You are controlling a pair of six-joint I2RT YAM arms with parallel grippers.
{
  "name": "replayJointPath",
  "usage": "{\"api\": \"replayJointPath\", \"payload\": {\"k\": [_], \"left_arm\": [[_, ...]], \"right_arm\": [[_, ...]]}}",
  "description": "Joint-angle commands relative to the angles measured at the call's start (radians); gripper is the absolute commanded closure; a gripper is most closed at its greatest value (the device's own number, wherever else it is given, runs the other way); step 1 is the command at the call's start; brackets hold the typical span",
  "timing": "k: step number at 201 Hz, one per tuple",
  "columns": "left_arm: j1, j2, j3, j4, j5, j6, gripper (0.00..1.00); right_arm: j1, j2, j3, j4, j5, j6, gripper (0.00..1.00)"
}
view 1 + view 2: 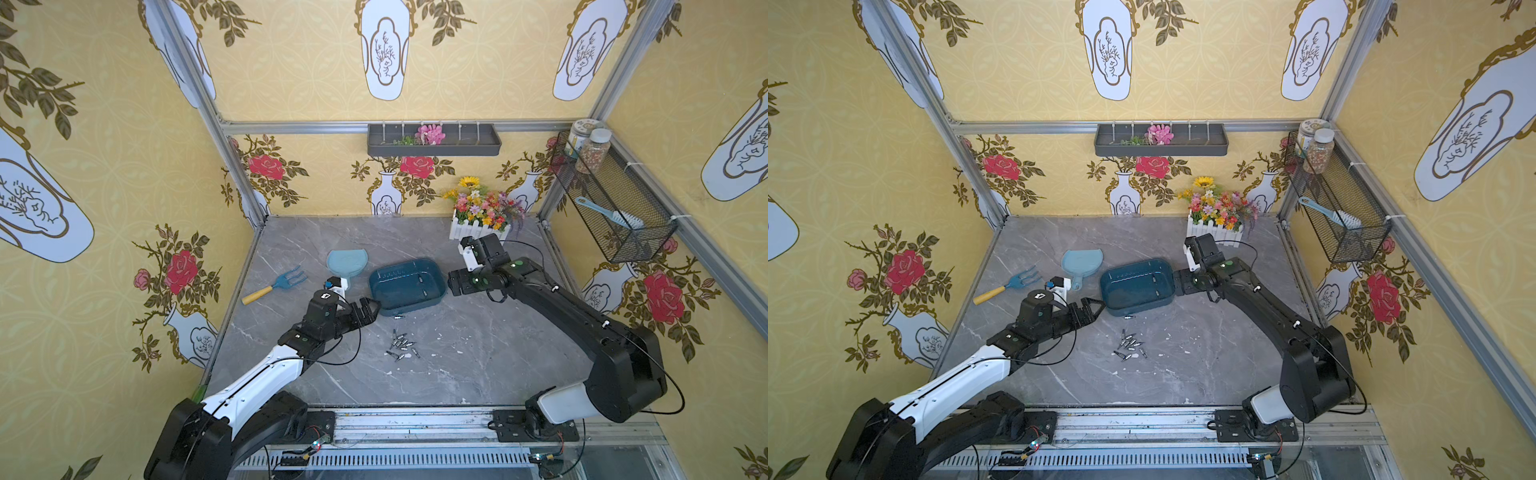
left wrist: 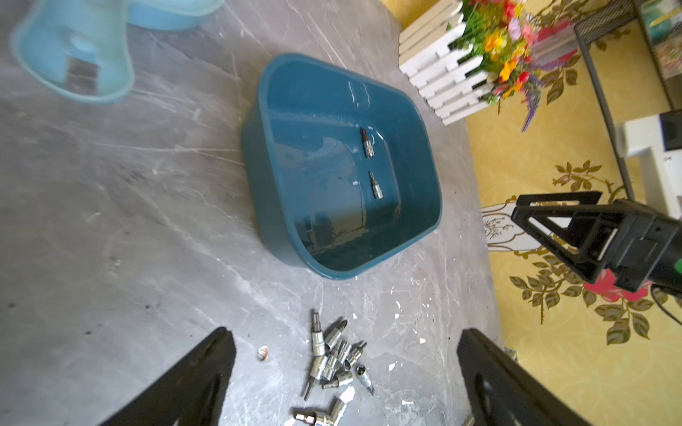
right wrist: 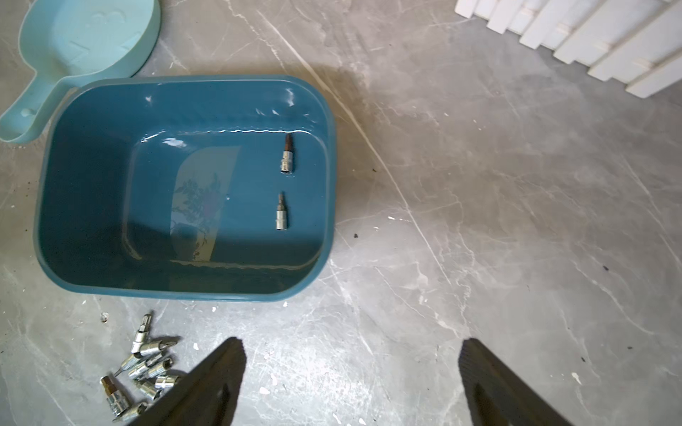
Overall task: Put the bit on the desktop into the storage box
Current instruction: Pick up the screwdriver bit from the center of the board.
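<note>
Status: spotted pair of bits (image 3: 281, 213) inside storage box (image 3: 85, 166), heap of bits (image 1: 402, 344) plus one stray bit (image 1: 398, 317) on worktop (image 1: 478, 353) near its front side. Found left pincer (image 1: 372, 312) and right pincer (image 1: 450, 284) both spread apart, holding nothing.

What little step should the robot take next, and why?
Probably lower the left arm's open jaws onto the heap of small silver metal bits on the grey marble-look desktop: only two bits lie in the dark teal plastic storage box, and both arms hold nothing.
</note>
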State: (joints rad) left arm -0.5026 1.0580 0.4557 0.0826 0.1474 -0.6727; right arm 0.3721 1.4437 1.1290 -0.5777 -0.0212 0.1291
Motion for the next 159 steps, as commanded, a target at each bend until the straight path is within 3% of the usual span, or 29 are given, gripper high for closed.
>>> {"api": "replayJointPath", "payload": {"k": [1, 80, 159], "left_arm": [[-0.042, 0.053, 0.012, 0.045, -0.004, -0.021, 0.0], [-0.119, 0.288, 0.081, 0.2, 0.106, -0.07, 0.0], [-0.119, 0.433, 0.195, 0.239, 0.074, 0.022, 0.0]], "right_arm": [[-0.032, -0.035, -0.036, 0.04, -0.033, -0.01, 0.02], [-0.082, -0.108, -0.124, 0.047, -0.055, -0.011, 0.03], [-0.087, -0.143, -0.157, 0.028, -0.016, -0.002, 0.03]]}}
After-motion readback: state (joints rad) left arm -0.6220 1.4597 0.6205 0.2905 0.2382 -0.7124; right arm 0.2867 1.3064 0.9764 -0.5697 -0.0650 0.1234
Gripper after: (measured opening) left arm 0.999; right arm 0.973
